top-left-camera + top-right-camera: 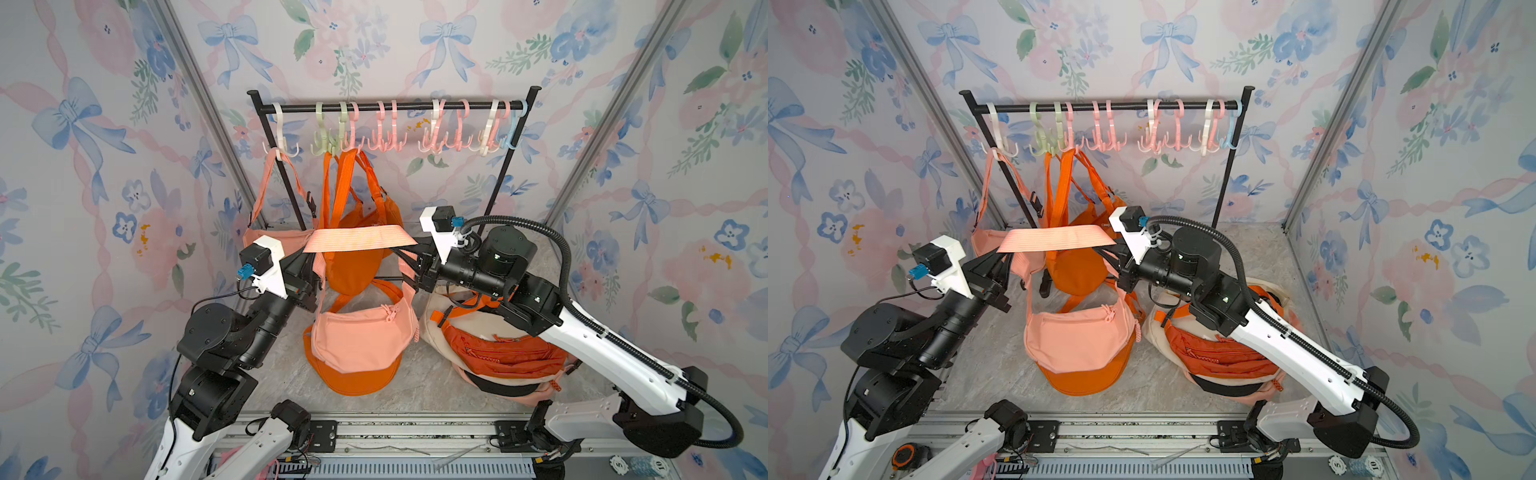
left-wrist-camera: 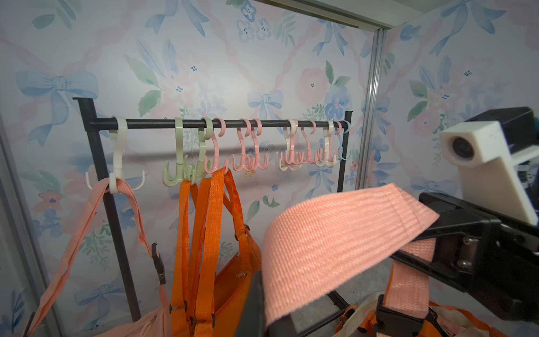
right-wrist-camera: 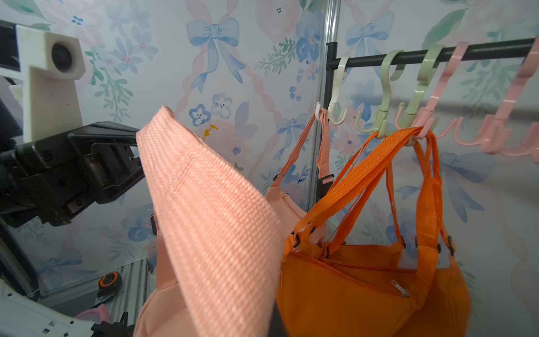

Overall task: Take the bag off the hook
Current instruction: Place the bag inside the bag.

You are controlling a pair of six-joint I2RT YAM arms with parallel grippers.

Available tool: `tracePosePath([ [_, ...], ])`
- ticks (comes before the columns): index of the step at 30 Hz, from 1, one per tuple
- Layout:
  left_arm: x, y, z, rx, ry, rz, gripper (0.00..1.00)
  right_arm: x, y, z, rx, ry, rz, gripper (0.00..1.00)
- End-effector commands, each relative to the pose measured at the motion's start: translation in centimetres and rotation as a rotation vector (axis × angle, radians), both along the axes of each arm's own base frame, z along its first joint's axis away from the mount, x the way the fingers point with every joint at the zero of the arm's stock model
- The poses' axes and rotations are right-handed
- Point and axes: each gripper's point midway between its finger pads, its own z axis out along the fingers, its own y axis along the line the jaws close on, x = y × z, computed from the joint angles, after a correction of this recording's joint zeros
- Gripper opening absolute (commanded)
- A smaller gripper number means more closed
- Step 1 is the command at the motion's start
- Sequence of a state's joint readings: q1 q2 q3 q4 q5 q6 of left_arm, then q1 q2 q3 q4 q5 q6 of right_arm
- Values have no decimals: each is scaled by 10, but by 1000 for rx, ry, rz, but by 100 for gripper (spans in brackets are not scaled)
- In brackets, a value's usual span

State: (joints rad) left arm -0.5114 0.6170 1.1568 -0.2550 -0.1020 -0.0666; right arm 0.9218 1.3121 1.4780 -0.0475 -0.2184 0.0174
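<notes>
A wide salmon-pink strap (image 1: 359,239) (image 1: 1054,240) stretches level between my two grippers, clear of every hook. Its pink bag (image 1: 357,336) (image 1: 1075,336) hangs from it just above the floor. My left gripper (image 1: 308,251) is shut on the strap's left end and my right gripper (image 1: 409,249) is shut on its right end. In the left wrist view the strap (image 2: 335,242) runs across to the right gripper (image 2: 423,233). The right wrist view shows the strap (image 3: 210,218) covering its own jaws. Behind stands the rack (image 1: 390,106) with several hooks (image 1: 386,141).
Orange bags (image 1: 353,266) hang by their straps from green and pink hooks right behind the strap. Another pink bag (image 1: 266,237) hangs from the white hook on the left. An orange bag (image 1: 353,380) lies under the held bag. A pile of bags (image 1: 498,353) lies under the right arm.
</notes>
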Motion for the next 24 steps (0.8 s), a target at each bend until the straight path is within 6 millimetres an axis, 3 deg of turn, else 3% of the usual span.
tracePosePath([
  [1, -3, 21, -21, -35, 58, 88, 0, 3, -10, -12, -21, 19, -68, 0],
  [5, -10, 52, -49, -80, 120, 221, 0, -7, -1, -52, -67, 79, -46, 0],
  [8, -1, 58, -102, -94, 259, 284, 0, -7, 8, -103, -158, 120, -43, 0],
  [14, 39, 44, -216, -54, 515, 362, 0, 38, 29, -200, -349, 253, -118, 0],
  [17, 60, 41, -259, -23, 586, 431, 0, 63, 44, -232, -407, 286, -148, 0],
  [20, 79, 37, -273, -57, 585, 446, 0, 92, 53, -264, -463, 310, -201, 1],
  [24, 105, 41, -288, -85, 589, 512, 2, 127, 53, -304, -505, 384, -246, 13],
])
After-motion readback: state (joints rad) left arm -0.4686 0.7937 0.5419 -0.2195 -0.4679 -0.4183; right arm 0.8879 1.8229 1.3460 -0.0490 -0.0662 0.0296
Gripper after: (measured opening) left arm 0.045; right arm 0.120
